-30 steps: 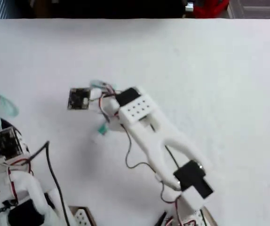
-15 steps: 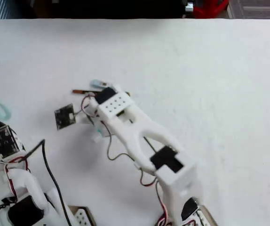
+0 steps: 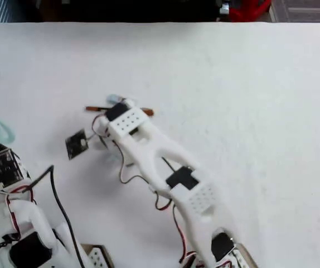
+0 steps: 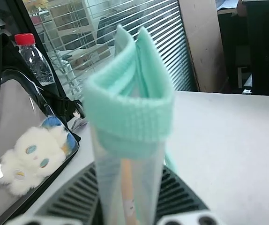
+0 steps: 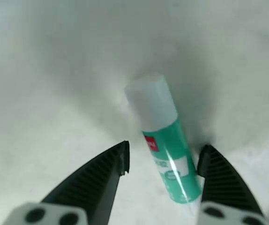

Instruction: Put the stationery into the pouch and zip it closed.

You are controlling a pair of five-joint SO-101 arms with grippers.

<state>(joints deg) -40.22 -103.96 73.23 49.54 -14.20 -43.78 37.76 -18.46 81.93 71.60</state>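
Right gripper set over the glue stick, pouch held ready at the left

The right gripper (image 5: 165,151) is released, its 2 jaws straddling the glue stick (image 5: 164,139), which lies flat on the tabletop (image 3: 249,84) left of centre; the step in hand looks like the pick-up, and the next move calls for closing squarely on the tube, then carrying it left. The left gripper (image 4: 132,192) is clenched on the pouch (image 4: 130,108), upright at the left edge, mouth seemingly open; 1 pale stick, likely a pencil, shows through its clear wall. A brown pencil (image 3: 92,108) lies just beyond the right gripper
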